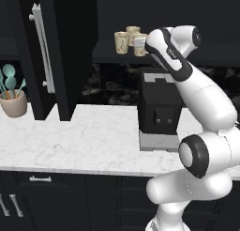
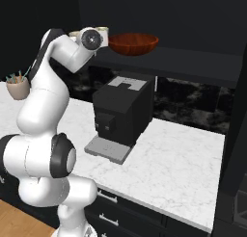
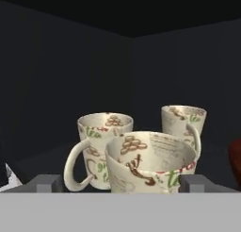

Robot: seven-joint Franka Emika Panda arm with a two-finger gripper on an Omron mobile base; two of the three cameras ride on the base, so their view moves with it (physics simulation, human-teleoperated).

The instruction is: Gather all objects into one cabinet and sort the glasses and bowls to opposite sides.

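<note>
We see three small cream mugs (image 1: 130, 40) with little drawings standing close together on the dark shelf (image 2: 193, 58) of the black cabinet (image 1: 70, 47). Our hand (image 3: 122, 184) is right at the front mug (image 3: 150, 162), one finger on each side; whether it squeezes, we cannot tell. The wide red-brown bowl (image 2: 133, 43) sits further right.

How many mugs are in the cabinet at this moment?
3, all on the cabinet shelf. In the hand view, the nearest mug sits between the gripper fingertips, a second mug stands behind to its left, and a third mug behind to its right. None appears hidden.
</note>
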